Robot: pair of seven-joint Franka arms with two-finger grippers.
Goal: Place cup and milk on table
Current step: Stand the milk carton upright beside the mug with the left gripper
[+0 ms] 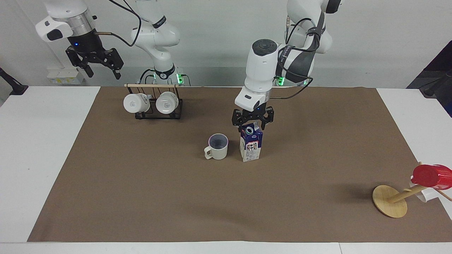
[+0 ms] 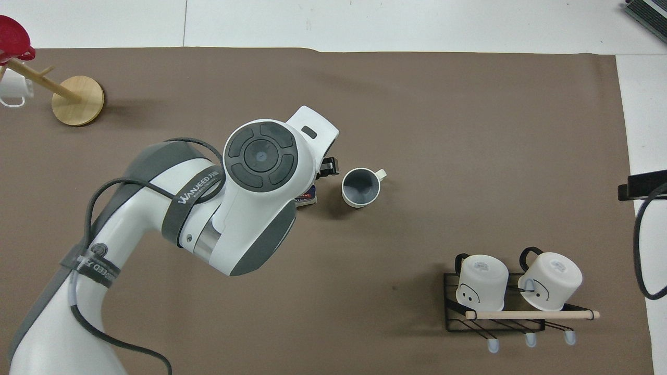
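At the middle of the counter (image 1: 53, 141) we find the cup (image 1: 218, 146) upright and, just beside it, the milk (image 1: 251, 143) standing free. Directly above the carton, the left gripper (image 1: 252, 122) has its jaws spread; a skewed lift could tip it into the cup. The right gripper (image 1: 99, 67) waits raised, jaws spread.

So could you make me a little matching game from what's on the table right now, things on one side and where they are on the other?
Things:
1. milk carton
2. cream cup
3. two white mugs
4. red cup

Places:
A. hanging on the black rack
B. upright beside the carton
C. tipped on the wooden stand
D. right under the left pincer

Pairs: 1-D, 2-B, 3-A, 4-C
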